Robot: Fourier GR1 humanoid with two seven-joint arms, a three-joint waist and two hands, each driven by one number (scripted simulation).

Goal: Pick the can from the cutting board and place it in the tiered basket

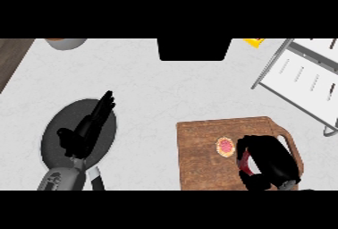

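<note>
1. The can (226, 146) sits on the cutting board (204, 156), toward the right side, with its red-and-white surface partly hidden by the right hand. It looks upright, so a side grab makes sense.
2. The right hand (267, 163) is on the board around the can. The fingers are curled over and look like they're closing in from the side, but I can't tell whether they're actually pinching it yet. Touching or just around it, hard to say.
3. The left hand (89, 127) is over at the left with its fingers straight and together, hovering above a dark round plate (56, 147). My guess is it's just parked out of the way.
4. The tiered basket (303, 76) is at the upper right, a white wire frame, well apart from the board.
5. Between the board's far edge and the basket is bare counter (165, 89), so lifting and swinging right-and-forward looks open. The basket's rim rail is the one edge I'd watch.
</note>
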